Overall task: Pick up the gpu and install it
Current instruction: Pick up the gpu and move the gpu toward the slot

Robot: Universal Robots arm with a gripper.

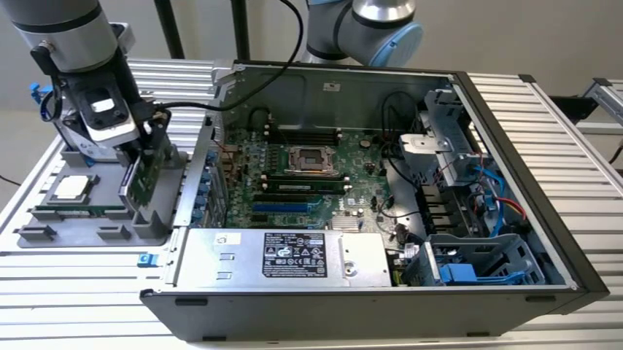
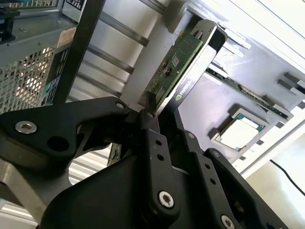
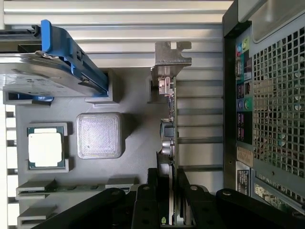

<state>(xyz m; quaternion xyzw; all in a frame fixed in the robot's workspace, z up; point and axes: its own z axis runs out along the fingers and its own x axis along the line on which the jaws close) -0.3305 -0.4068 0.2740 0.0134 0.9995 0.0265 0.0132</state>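
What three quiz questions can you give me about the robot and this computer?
1. True or false: the gripper is clamped on the green card.
2. Where is the card? A: at the grey tray beside the computer case. B: plugged inside the case. C: on the floor.
3. Fill in: the frame around the drive is ____.
Key: 1 true; 2 A; 3 blue.

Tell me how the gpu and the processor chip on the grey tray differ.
The gpu stands on edge; the processor chip lies flat in its pocket. The gripper clamps the gpu in its fingers; the processor chip sits untouched. The gpu is a green board with a silver bracket; the processor chip is a square with a silver top. Both are at the grey tray.
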